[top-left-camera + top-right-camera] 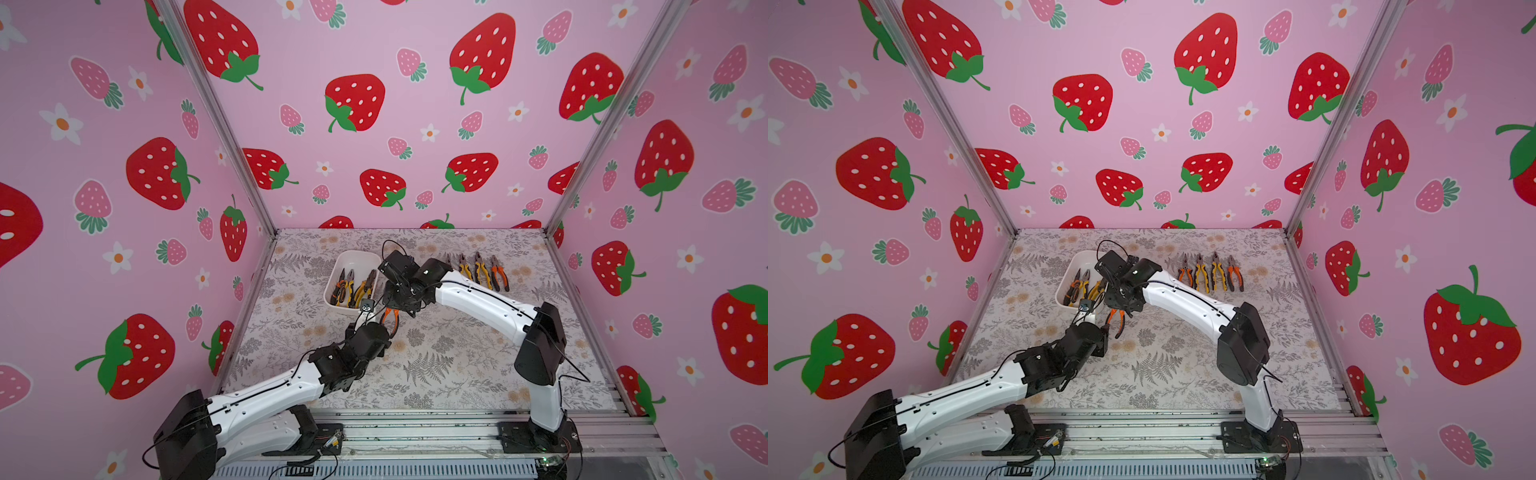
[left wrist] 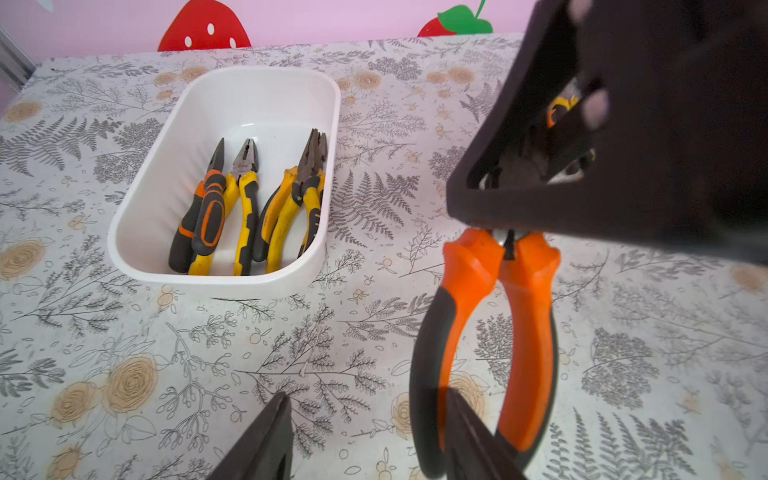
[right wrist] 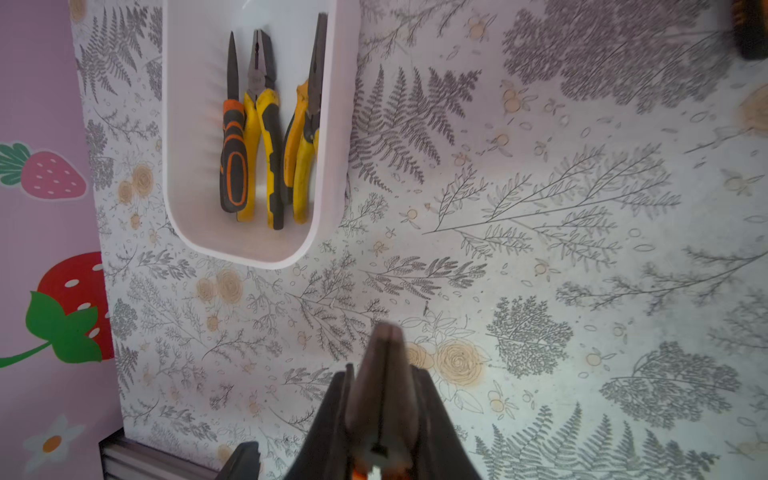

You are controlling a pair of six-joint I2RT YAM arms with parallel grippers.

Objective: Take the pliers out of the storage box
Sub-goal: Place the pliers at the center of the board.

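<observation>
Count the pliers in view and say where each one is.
9: four pliers in a row on the table, one held by the right gripper, apparently four overlapping in the storage box; more may hide underneath.

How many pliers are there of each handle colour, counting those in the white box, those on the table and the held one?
Orange-and-black-handled metal pliers: 4
Yellow-and-black-handled metal pliers: 5
Total: 9

Glossy plastic storage box [image 2: 257, 99]; pliers [image 2: 530, 332] probably rubber-handled.
</observation>
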